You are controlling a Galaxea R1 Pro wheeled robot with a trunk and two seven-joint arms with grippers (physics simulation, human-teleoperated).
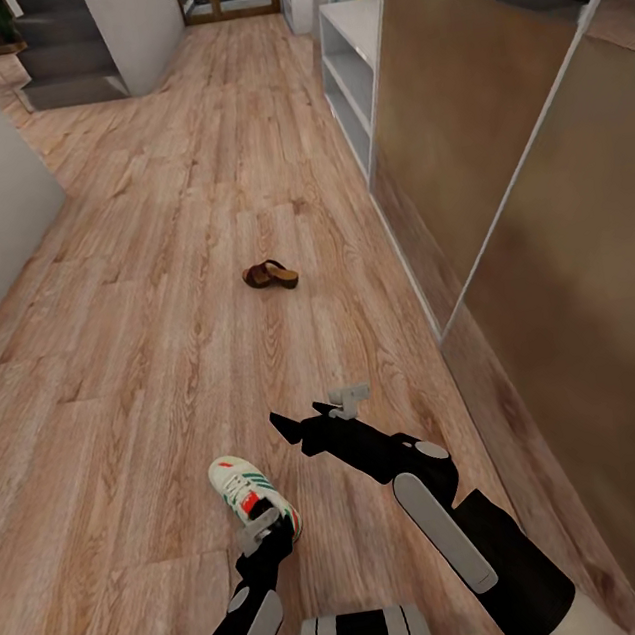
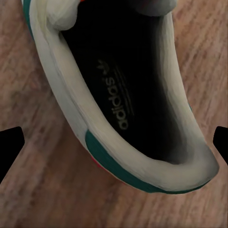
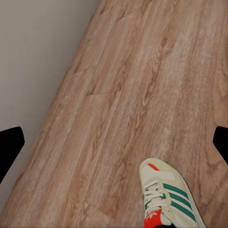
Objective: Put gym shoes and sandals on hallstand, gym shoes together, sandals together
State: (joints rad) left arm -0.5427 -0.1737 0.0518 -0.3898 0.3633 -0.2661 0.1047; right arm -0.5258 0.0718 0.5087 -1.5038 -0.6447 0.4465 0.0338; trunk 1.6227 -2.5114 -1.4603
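The job looks like it has only just started. One gym shoe (image 1: pixel 249 489) lies on the corridor floor (image 1: pixel 155 310), close to the robot and a little to the left. One brown sandal (image 1: pixel 270 275) lies farther off, near the middle of the floor. The grey hallstand (image 1: pixel 350 60) stands far away by the right wall, and no shoes can be seen on the part of it that shows. So both of these still need to be picked up and carried there. The other gym shoe and the other sandal are yet to be found.

The left gripper (image 1: pixel 263 529) is right over the heel end of the gym shoe. In the left wrist view its two fingertips (image 2: pixel 10 147) sit wide apart, one on each side of the shoe's (image 2: pixel 128 109) opening, so it is open and not holding the shoe yet. It looks ready to come down and grab.

The right gripper (image 1: pixel 316 417) hangs above bare floor to the right of the shoe. It is open too and holds nothing.

The gym shoe's long side runs near to far. Its toe points away and a bit left, and its heel is nearest the robot. The sandal lies more sideways, left to right.
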